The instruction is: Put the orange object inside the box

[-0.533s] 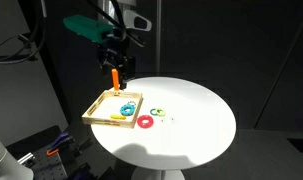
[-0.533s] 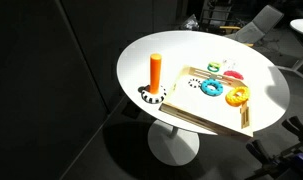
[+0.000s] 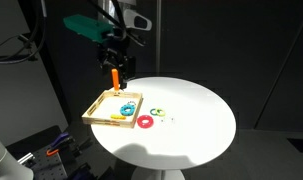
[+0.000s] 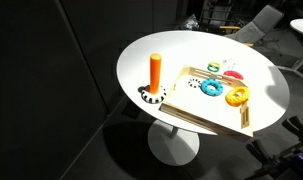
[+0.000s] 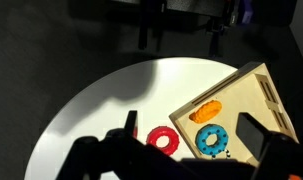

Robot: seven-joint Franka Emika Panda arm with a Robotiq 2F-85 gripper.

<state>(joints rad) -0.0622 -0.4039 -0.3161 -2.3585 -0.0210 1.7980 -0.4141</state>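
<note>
1. Layout. The surface is a round white top. The box, a shallow wooden tray with low rims, lies on it near one edge. The pincer hangs above the far corner of the box. In the wrist view its fingers stand wide apart with nothing between them, so it is released and empty.

2. Task item. The orange object is a tall, narrow, upright piece. It stands on the surface outside the box, just beside one corner, seated on a dark-and-white ring. In an exterior view the pincer tips line up with its top. Contact cannot be confirmed.

3. Small parts. An orange oval piece and a blue ring lie inside the box. A red ring lies on the surface just outside the rim.

4. Step in hand (judged): alignment for the grasp.
- Centre the pincer on the axis of the orange object before descending, because a tall, narrow item is likely to tip under an off-centre touch.
- Descend vertically and clench on the upper half.
- Lift straight up until the orange object clears both the ring and the box rim.
- Expect that the ring may come up with it.
- Set it down on bare wood, clear of the oval piece and the blue ring, then release.
</note>
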